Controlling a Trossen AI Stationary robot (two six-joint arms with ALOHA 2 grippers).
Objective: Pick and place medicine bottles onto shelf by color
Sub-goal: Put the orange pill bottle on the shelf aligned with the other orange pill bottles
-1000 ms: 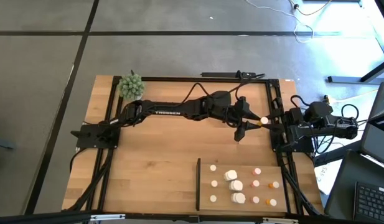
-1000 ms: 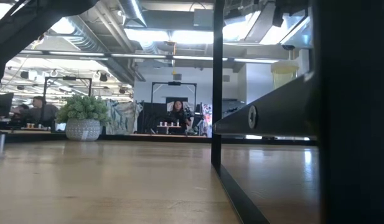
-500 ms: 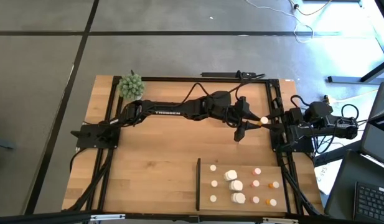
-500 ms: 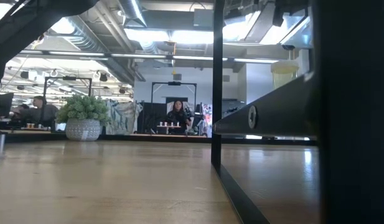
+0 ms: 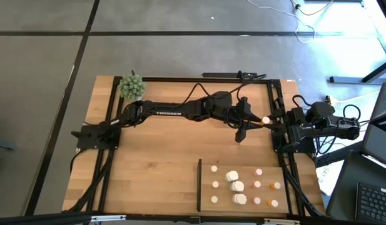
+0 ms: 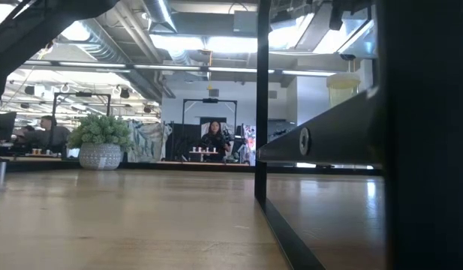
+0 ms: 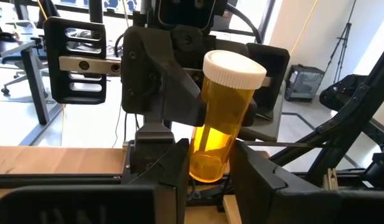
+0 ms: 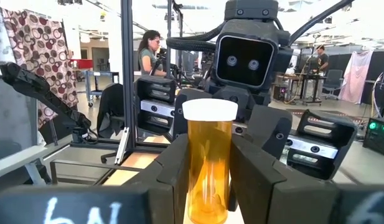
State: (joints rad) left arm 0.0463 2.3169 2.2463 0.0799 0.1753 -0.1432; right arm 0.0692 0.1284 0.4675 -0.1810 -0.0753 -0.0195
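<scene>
Pale butcher-block planks form the table point(image 5: 161, 156), where a translucent amber cylinder, the orange bottle point(image 7: 218, 118) with its ribbed white cap, hangs in mid-air near the right edge. Both matte black grippers clamp it: the left gripper point(image 5: 252, 124) at the base, the right gripper point(image 5: 272, 122) along the sides. Nearer the front, small round bottles point(image 5: 243, 185) stand on the smooth shelf point(image 5: 208, 200) beside its thin black strip.

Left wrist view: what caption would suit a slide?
Two dark robot hands meet around one orange medicine bottle with a white cap, above the wooden table.
</scene>
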